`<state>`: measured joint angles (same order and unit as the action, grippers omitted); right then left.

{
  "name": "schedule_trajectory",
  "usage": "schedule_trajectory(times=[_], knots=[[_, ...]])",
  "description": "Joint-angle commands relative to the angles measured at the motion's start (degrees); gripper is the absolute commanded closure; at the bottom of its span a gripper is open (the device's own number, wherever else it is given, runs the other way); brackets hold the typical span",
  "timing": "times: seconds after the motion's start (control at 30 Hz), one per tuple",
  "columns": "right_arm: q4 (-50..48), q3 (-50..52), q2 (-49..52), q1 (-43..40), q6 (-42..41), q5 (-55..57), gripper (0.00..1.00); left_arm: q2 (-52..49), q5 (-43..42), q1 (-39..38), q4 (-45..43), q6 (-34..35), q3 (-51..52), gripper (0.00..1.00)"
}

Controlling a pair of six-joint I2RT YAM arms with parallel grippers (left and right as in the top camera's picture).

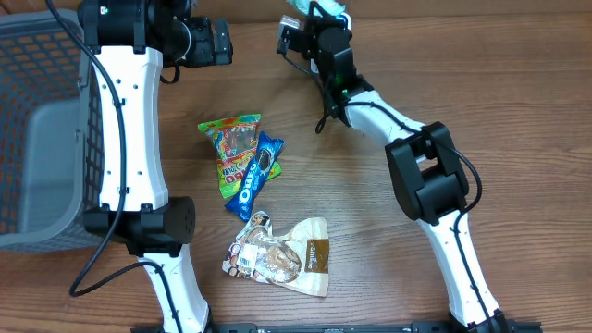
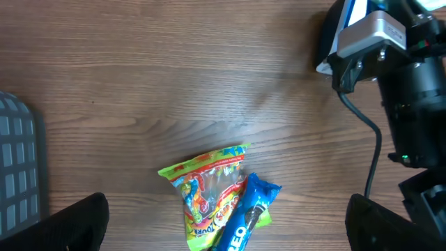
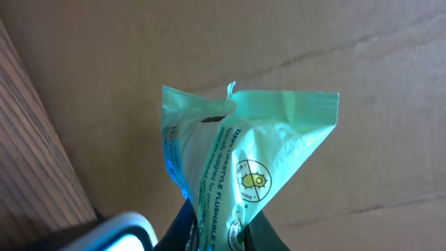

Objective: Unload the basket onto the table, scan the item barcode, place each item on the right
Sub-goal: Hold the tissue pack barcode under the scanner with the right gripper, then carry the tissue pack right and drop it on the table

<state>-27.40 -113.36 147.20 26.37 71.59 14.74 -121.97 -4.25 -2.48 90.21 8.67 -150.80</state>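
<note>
- Pack [image 3: 244,160]: the item to scan, a pale-green wipes sachet, is held off the wood at the far edge of the worktop [image 1: 370,268], gripped by its bottom end in the right end effector [image 3: 212,233].
- Right end effector: nearly closed, with the jaws clamped on the pack's bottom seam. This narrow grip leaves most of both printed faces exposed, which suits presenting a code.
- Orientation: the pack is held sideways with its notched top seam pointing out from the end effector and a text face toward the wrist camera. No barcode is legible on that face, so it is probably on the reverse or covered by the grip.
- Left end effector [image 1: 220,42]: fully open and holding nothing. It hovers above the worktop near the right wrist, its camera looking down on the snacks.
- Scanner: a white-and-black one with a lit window stands by the right end effector.
- Surroundings: a gummy bag [image 1: 233,148] lies mid-worktop with an Oreo pack [image 1: 260,174] overlapping its edge. A cookie bag [image 1: 277,254] lies nearer the robot, apart from both. A basket [image 1: 37,139] occupies the left edge.
- Obstructions: the snacks lie well apart from the held pack and do not block it. The two end effectors are close together, so a swing toward each other risks contact.
</note>
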Motion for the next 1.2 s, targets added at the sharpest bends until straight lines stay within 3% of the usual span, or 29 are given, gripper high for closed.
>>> schedule_trajectory(times=[0.0, 0.57, 0.7, 0.93, 1.17], knots=[[1.0, -1.4, -0.5, 1.0, -4.5, -0.5, 0.96, -0.6, 0.2, 0.2, -0.2, 0.2, -0.3, 0.0], [4.4, -1.4, -2.3, 1.1, -5.1, 0.6, 0.96, -0.6, 0.2, 0.2, -0.2, 0.2, -0.3, 0.0], [9.3, -1.4, -5.7, 1.0, -12.9, 0.6, 0.96, -0.5, 0.2, 0.2, -0.2, 0.2, -0.3, 0.0], [26.4, -1.4, -16.9, 0.9, -22.9, -1.8, 0.96, -0.6, 0.2, 0.2, -0.2, 0.2, -0.3, 0.0], [45.8, -1.4, -31.8, -0.4, -47.1, -7.5, 0.96, -0.5, 0.2, 0.2, -0.2, 0.2, -0.3, 0.0]])
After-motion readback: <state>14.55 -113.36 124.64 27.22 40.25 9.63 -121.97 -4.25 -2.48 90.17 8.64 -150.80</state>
